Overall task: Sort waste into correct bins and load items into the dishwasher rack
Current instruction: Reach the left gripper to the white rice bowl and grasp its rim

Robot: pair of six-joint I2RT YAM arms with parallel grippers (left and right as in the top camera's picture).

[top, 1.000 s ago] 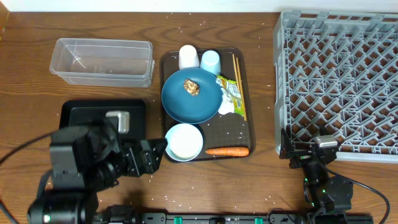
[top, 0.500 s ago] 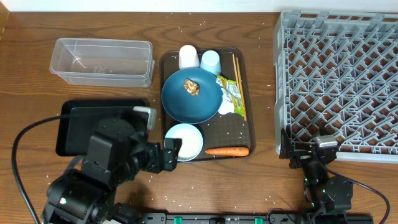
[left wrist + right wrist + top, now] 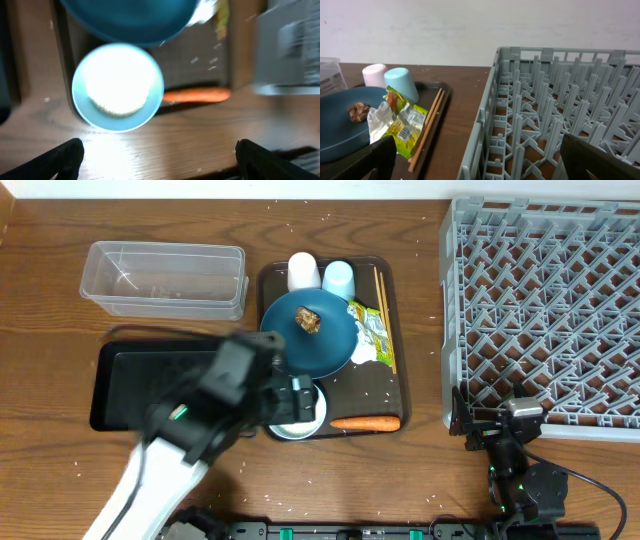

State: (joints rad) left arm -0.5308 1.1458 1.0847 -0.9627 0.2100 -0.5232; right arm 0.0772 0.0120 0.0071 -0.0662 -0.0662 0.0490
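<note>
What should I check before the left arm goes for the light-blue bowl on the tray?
1. Left tool open and empty: ok, jaws wide apart.
2. Left tool around the bowl: not ok, the bowl lies ahead of it, left of centre.
3. Bowl emptied: cannot tell, its inside glares white.
4. Carrot apart from the bowl: ok, it lies close beside the rim.
5. Rack has room: ok, no dishes show in it.
6. Right tool out of the way: ok, open by the rack.
</note>
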